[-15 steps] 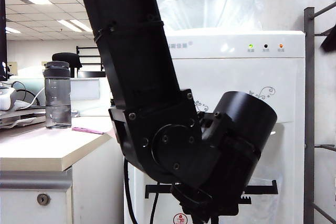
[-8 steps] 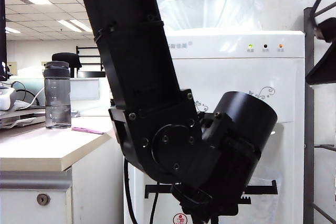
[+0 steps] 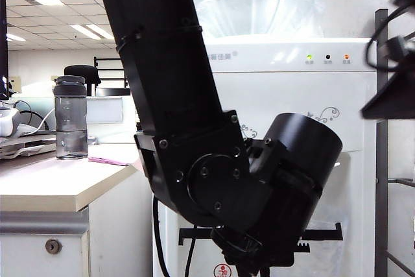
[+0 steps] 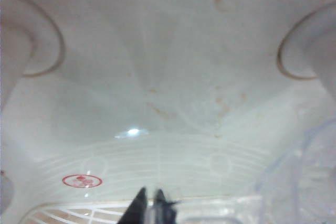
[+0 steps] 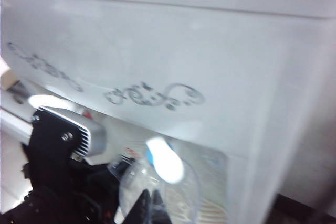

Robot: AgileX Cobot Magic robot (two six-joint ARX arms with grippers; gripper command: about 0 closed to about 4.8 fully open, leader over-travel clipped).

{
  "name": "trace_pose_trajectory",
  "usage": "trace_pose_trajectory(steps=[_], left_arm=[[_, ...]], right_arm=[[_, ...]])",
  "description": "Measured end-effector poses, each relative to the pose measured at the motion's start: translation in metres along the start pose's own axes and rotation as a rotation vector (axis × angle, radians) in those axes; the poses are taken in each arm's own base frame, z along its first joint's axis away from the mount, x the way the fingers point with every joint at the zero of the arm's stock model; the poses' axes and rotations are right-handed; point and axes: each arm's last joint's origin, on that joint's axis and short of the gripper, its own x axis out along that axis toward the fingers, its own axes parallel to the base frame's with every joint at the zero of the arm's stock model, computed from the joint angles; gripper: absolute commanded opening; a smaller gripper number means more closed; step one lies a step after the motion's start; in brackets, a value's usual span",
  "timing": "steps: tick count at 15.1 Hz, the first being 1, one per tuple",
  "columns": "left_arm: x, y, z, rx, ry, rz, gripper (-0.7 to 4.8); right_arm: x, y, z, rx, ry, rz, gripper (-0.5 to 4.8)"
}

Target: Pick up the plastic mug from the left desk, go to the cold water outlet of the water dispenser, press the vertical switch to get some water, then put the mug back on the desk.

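Office room with ceiling light panels. Pale surface of the left desk (image 3: 58,183) carries a smoky-grey bottle (image 3: 71,118), contents not discernible. Water dispenser (image 3: 292,95) stands beside it. Left gripper (image 4: 152,205) sits inside the dispenser's tap recess, fingers together. Plastic mug (image 5: 157,187) sits under the cold water outlet (image 5: 164,158). Right gripper (image 5: 149,208) hovers outside, facing the dispenser front, fingers together.

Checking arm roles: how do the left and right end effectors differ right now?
Left end effector sits in the recess of the white water dispenser, shut on the clear dimpled plastic mug; right end effector hovers outside, facing the dispenser front, holding nothing. Both look shut.
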Motion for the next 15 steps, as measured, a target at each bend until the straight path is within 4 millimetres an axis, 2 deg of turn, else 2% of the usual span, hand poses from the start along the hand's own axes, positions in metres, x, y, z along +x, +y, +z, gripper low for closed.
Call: trace_pose_trajectory(steps=[3,7,15], left_arm=[[0.000,0.000,0.000,0.000,0.000,0.000,-0.05],[0.000,0.000,0.000,0.000,0.000,0.000,-0.05],[0.000,0.000,0.000,0.000,0.000,0.000,-0.05]], right_arm=[[0.015,-0.003,-0.004,-0.006,0.002,0.041,-0.01],[0.031,-0.006,-0.008,-0.103,-0.023,0.072,-0.01],[0.048,-0.012,-0.022,-0.110,0.007,0.061,-0.01]])
